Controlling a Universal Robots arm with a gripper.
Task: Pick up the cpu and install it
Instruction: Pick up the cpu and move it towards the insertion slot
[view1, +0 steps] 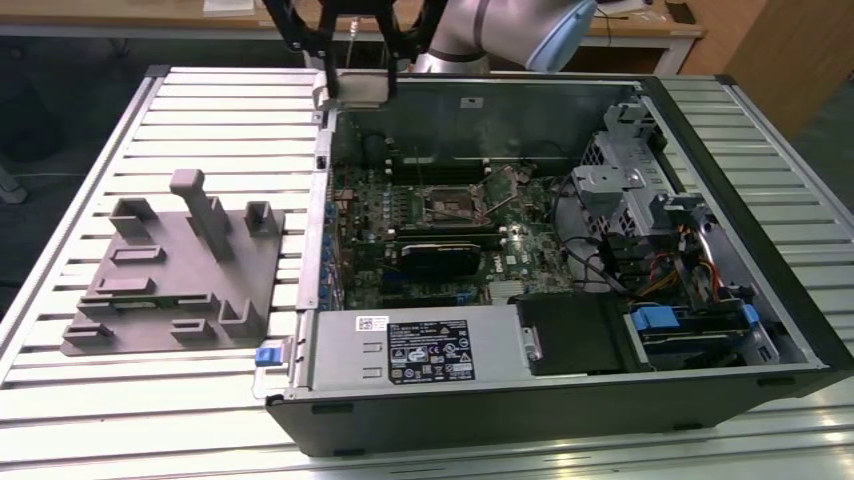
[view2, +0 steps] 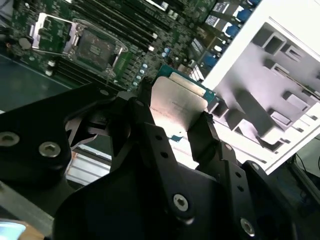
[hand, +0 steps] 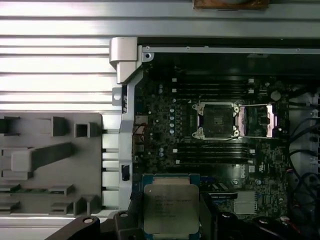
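Note:
My gripper (view1: 358, 80) hangs above the far left corner of the open computer case (view1: 747, 330), shut on the cpu (view1: 363, 90). In both wrist views the cpu (view2: 180, 97) (hand: 170, 205) is a flat square chip with a pale silver face on a green board, and black fingers (view2: 150, 130) pinch it on two opposite sides. The motherboard's cpu socket (view1: 447, 205) (hand: 216, 120) (view2: 95, 47) lies open and empty, its metal retention frame (hand: 257, 121) folded back beside it. The chip is well above the board and off to the socket's side.
A grey plastic tray (view1: 174, 270) with upright blocks sits on the slatted metal table (view1: 214, 110) at the exterior view's left of the case. Inside the case are a black expansion card (view1: 441, 255), memory slots (hand: 215, 90), a power supply (view1: 414, 350) and drive cages (view1: 641, 190).

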